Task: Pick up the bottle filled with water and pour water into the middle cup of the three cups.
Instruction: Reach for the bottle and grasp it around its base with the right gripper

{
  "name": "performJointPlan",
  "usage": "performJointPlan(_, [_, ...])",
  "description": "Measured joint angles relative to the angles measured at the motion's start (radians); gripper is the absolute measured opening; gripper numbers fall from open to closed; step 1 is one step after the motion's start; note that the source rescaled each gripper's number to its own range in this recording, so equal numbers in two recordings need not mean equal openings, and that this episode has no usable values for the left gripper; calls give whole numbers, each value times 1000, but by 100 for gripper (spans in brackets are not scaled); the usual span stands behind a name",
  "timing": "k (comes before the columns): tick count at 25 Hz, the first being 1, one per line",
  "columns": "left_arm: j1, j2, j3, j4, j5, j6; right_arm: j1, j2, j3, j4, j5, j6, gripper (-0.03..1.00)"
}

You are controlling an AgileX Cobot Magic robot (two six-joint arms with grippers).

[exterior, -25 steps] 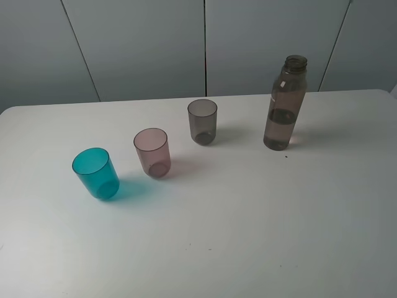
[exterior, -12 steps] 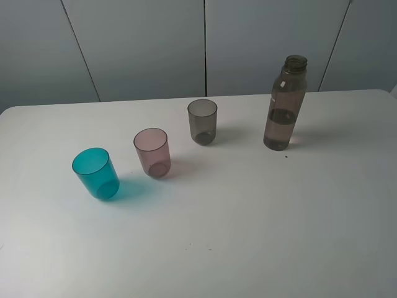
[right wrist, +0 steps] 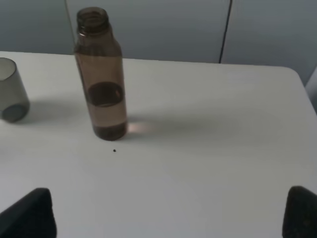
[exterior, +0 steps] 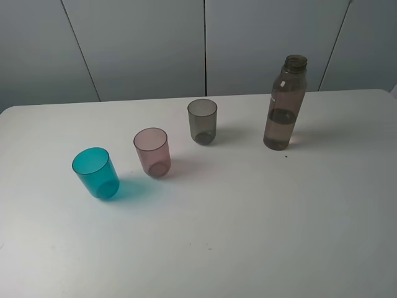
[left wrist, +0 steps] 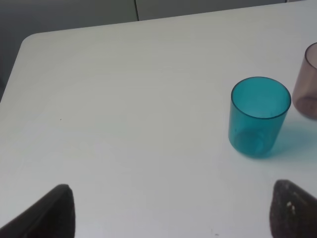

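a plain white table [exterior: 248, 223] stands against grey wall panels [exterior: 142, 43], and everything for the job is set out on its far half. the three cups run in a slanting row with gaps between them: teal cup [exterior: 95, 173] nearest and furthest left, pink cup [exterior: 152, 152] in the middle, grey cup [exterior: 203, 121] furthest back. that spacing looks meant to give a pour into the pink cup some room on both sides. the bottle [exterior: 285, 105] stands upright well to the right of the row, apart from every cup, on the right arm's side of the table, so that arm seems the natural one to take it.

the bottle has no cap. a darker band partway up its body looks like the water line, which puts it at roughly half full. all three cups look empty and stand mouth up.

neither arm shows in the high view. the left gripper [left wrist: 171, 213] has its jaws spread wide with nothing between them, and its wrist view faces the teal cup from some way off. the right gripper [right wrist: 166, 213] is likewise spread wide and holds nothing, with the bottle ahead of it and well clear of its fingertips. by the look of it, the pickup has not begun.
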Motion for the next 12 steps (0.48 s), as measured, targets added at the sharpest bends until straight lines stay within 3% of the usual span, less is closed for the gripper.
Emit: performJointPlan(12, [0,0,0,0,0,0,1,365,-4,96,-338,-74,100])
